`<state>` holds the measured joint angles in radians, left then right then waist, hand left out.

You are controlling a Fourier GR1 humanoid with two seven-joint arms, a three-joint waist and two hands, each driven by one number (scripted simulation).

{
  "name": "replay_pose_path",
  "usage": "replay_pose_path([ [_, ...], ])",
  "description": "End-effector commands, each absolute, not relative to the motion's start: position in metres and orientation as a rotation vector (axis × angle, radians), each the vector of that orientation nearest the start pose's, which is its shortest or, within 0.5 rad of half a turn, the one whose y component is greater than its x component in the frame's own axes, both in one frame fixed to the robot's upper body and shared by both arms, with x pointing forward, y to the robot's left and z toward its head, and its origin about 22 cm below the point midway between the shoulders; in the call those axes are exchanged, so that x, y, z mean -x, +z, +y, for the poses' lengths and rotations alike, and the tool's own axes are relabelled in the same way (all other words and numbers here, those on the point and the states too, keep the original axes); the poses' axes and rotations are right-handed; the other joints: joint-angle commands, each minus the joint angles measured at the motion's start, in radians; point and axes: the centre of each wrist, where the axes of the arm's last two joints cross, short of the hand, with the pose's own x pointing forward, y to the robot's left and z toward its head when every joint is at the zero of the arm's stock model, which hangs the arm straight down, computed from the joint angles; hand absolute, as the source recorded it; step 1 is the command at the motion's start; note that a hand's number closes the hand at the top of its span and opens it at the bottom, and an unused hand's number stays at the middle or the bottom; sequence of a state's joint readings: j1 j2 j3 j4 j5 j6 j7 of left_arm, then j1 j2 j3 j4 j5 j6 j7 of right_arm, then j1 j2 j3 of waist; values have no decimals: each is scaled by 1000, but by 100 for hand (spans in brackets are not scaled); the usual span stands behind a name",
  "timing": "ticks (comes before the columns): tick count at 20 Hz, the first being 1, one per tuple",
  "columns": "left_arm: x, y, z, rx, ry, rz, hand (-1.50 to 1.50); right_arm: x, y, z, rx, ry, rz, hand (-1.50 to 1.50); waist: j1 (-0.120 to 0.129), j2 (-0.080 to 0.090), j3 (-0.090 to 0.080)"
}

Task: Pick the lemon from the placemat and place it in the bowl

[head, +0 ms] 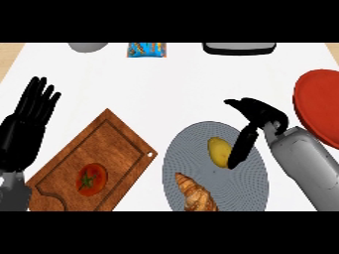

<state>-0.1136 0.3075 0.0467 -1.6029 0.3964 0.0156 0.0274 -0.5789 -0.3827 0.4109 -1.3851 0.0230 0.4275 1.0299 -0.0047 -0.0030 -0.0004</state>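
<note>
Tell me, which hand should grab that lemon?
The right hand: its fingers already hang beside the lemon on the grey placemat. The left hand rests open far across the counter.

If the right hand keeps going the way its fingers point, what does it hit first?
Probably the lemon: the right hand points its fingers down-left beside it, over the placemat. Height is unclear.
</note>
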Motion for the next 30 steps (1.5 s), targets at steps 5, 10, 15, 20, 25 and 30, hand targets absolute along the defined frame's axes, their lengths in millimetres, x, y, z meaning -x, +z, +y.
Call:
replay_pose_path([
  [5,-267,61,302,72,55,-1672,0,-305,86,-155,468,1026,-695,-150,4,1,0],
  [10,-271,72,291,92,61,-1677,0,-307,72,-159,475,1053,-672,-150,5,2,0],
  [15,-268,58,299,84,55,-1686,0,-327,60,-164,470,1070,-622,-150,8,3,0],
  [20,-281,56,291,80,71,-1703,0,-331,35,-159,463,1084,-604,-150,7,4,0],
  [25,-273,57,303,99,69,-1719,0,-331,18,-158,440,1097,-558,-150,8,3,0],
  [30,-289,75,304,87,72,-1707,0,-340,20,-170,469,1276,-608,150,9,7,1],
])
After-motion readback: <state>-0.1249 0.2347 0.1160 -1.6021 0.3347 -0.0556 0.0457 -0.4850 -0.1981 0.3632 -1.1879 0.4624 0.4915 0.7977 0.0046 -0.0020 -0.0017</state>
